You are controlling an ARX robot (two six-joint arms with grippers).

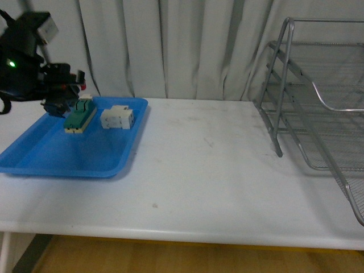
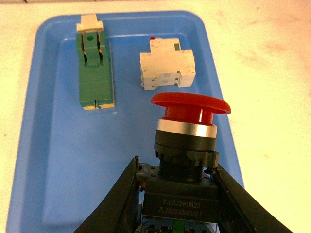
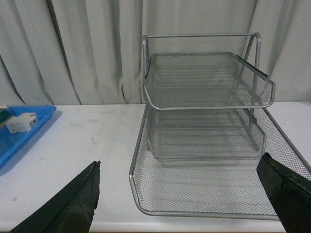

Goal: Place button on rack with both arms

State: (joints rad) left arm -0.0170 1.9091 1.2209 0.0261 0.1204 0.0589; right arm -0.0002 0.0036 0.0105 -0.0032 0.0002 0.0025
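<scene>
Button (image 2: 187, 145) is sitting pinched by its black body in the left gripper (image 2: 176, 167) over the blue tray (image 2: 48, 145), well apart from the rack (image 3: 204, 204) where the right gripper (image 3: 178, 165) is hanging spread, so a loose handover is risking a drop onto the tabletop (image 1: 216, 170).

Tray (image 1: 34, 162): blue, flat, at the table's left end, holding two blocks.
Green block (image 1: 78, 116): green and cream, lying in the tray's far part.
White block (image 1: 117, 118): near the green block's right, not touching it.
Table (image 1: 216, 170): white, faintly marked.
Curtain (image 1: 187, 45): pale, pleated, behind the table.
</scene>
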